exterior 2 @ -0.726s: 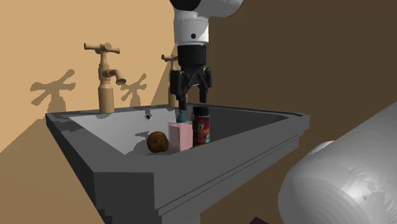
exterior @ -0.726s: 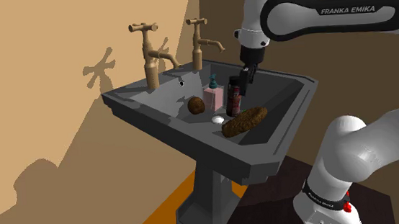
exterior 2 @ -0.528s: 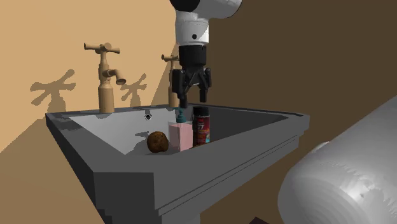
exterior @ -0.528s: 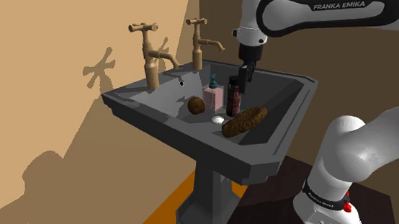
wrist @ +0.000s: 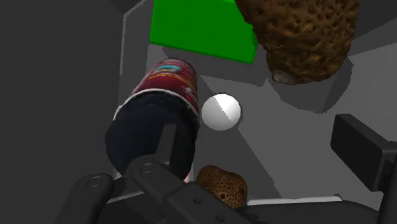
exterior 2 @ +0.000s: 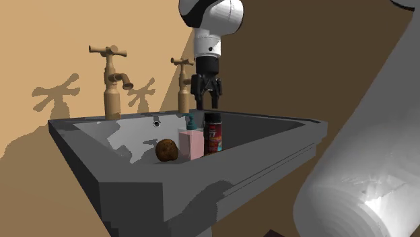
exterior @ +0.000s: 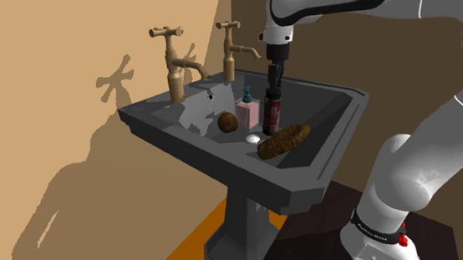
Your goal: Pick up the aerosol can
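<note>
Down in the sink [exterior: 198, 157], the can [exterior 2: 213, 132] stands upright, just beside a pink box [exterior 2: 192, 144]. And the gripper [exterior 2: 206, 103] hovers right above it, pointing straight down, fingers spread wide, clasping nothing.

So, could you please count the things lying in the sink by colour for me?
Brown: 2, round lump and long lump
Red-and-black: 1, can
Pink: 1, box with a teal top
White: 1, ball
Total: 5
</note>
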{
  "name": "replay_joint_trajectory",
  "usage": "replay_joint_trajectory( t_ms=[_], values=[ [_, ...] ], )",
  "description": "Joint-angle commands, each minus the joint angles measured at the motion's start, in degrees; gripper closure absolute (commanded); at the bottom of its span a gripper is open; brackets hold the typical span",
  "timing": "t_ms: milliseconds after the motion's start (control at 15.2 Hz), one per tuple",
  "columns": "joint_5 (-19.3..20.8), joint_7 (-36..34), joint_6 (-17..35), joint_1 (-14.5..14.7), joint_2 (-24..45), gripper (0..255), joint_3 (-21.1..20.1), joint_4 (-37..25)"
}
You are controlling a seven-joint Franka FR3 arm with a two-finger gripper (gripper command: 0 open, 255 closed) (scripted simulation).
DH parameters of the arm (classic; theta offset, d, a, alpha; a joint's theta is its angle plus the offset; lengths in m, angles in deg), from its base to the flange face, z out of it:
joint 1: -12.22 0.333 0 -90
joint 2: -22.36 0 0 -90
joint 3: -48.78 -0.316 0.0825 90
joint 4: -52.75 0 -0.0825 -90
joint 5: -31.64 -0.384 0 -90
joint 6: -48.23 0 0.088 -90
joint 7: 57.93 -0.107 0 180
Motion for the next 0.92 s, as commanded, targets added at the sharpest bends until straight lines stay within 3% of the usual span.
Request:
replay_joint_trajectory(
  t_ms=[0,264,858],
  values=[
    [-1.5,4.4,-1.7,-0.1,5.7,0,2.6,-5.2],
    [-5.6,12.8,-6.5,-1.0,18.2,0,6.9,-17.4],
    [-5.5,13.1,-0.6,-1.2,17.8,0,6.7,-11.1]
  ],
)
